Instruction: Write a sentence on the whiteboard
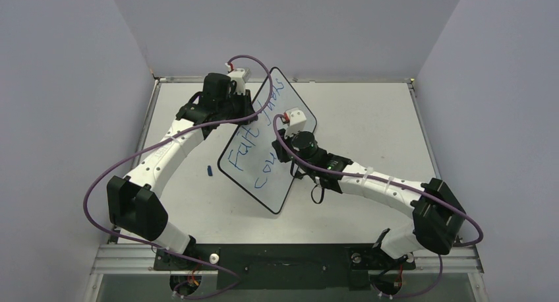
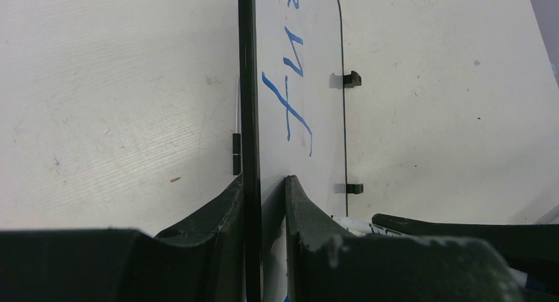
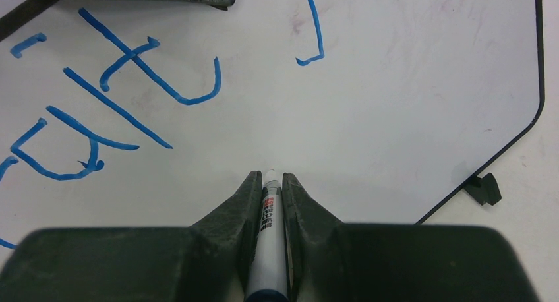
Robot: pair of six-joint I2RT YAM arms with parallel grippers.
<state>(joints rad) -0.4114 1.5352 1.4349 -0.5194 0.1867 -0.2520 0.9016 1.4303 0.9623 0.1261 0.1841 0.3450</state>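
Observation:
The whiteboard (image 1: pixel 264 183) is held at a tilt over the table, with the sentence (image 1: pixel 245 136) in blue on it in two lines. My left gripper (image 1: pixel 245 104) is shut on the board's left edge. In the left wrist view the black frame (image 2: pixel 246 84) runs between the fingers (image 2: pixel 264 183). My right gripper (image 1: pixel 291 127) hovers over the board, shut on a white marker (image 3: pixel 269 249). The marker's tip points at a bare patch of the whiteboard (image 3: pixel 395 84), right of the blue letters (image 3: pixel 132 58). I cannot tell whether the tip touches.
A small blue cap (image 1: pixel 209 171) lies on the table left of the board. A black tab (image 3: pixel 486 188) sticks out from the board's edge, and two tabs (image 2: pixel 353 78) show in the left wrist view. Grey walls close in the table on three sides.

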